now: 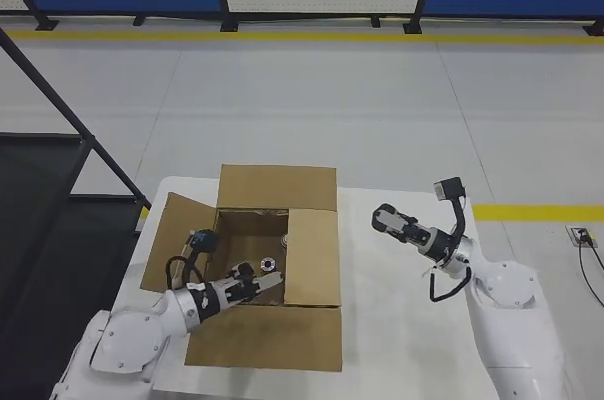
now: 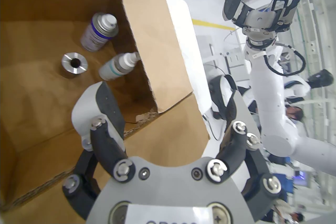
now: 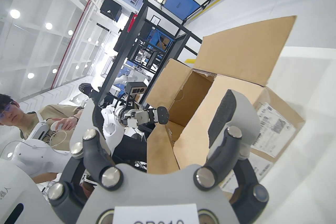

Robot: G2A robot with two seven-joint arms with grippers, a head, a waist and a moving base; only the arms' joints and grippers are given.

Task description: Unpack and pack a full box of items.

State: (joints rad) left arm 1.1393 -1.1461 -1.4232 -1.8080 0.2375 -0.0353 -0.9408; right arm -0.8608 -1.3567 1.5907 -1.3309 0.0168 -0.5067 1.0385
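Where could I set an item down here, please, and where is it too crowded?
Free: the table between the box and its right flap and the right gripper, and the box floor on its left half, beside the open left gripper. Crowded: inside by the right flap, where the spray can, metal cylinder and small bottle sit close together.

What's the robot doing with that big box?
The robot is working at an open cardboard box on a white table. Its left gripper hangs open over the inside of the box and holds nothing. Down in the box are a spray can, a small spray bottle and a metal cylinder. The right gripper is open and empty too, raised above the table beside the box.
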